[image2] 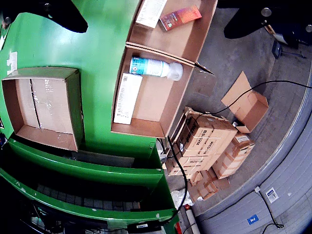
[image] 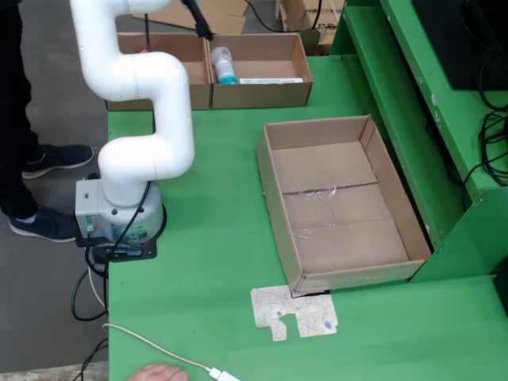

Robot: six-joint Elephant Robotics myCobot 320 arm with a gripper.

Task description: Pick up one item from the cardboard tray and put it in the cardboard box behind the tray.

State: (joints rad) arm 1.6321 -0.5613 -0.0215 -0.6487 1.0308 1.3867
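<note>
The cardboard tray [image: 341, 198] lies on the green table with nothing in it; the wrist view shows it at the left [image2: 41, 107]. Behind it stand two cardboard boxes. The right box [image: 298, 94] holds a white bottle with a teal label [image: 224, 65] and a flat white carton [image: 270, 80]. In the wrist view the bottle [image2: 156, 68] and carton [image2: 127, 97] share one box, while a red packet [image2: 180, 17] lies in the other. My gripper [image2: 163, 17] hangs high over these boxes, its dark fingers [image2: 63, 14] spread wide apart, open and holding nothing.
The white arm's base [image: 119, 214] sits at the table's left edge. A cardboard scrap [image: 294, 311] lies in front of the tray. A hand [image: 159, 371] and a white cable are at the near edge. A person's shoes [image: 48, 190] are on the floor at left. A raised green ledge [image: 413, 119] borders the right.
</note>
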